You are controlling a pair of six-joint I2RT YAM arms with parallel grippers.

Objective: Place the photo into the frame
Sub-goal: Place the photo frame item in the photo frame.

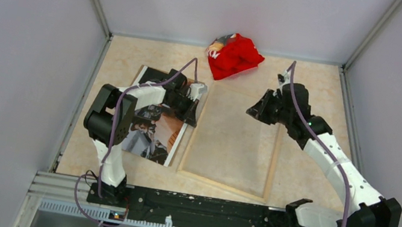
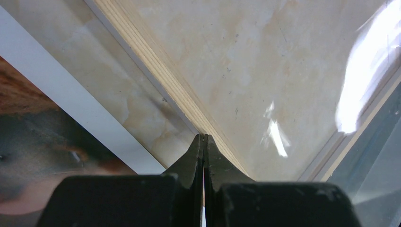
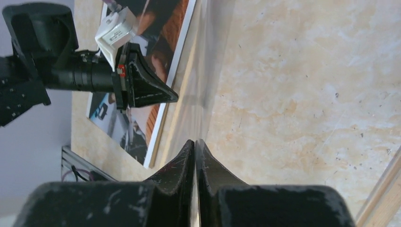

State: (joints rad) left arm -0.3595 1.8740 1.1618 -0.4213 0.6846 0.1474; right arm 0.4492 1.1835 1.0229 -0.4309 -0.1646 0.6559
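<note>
Photo still outside the frame, both grippers closed, the left empty, the right holding the clear pane.

The photo [image 1: 149,136] lies face up on the beige table [image 1: 322,102] left of centre, partly under the left arm. Its right edge runs just beside the left wooden edge of the frame [image 1: 221,183] with a narrow strip of table between them, as the left wrist view shows. The frame lies flat in the middle of the table, the tabletop showing through its clear pane. The left gripper [image 1: 193,115] has its jaws pressed together, holding nothing, with the tips at the frame's left wooden edge; whether they touch it cannot be told. The right gripper [image 1: 252,112] has its jaws together too, the thin clear pane pinched between them, above the far right part of the frame. A crumpled red cloth [image 1: 235,57] sits by the back wall, apart from the frame.
</note>
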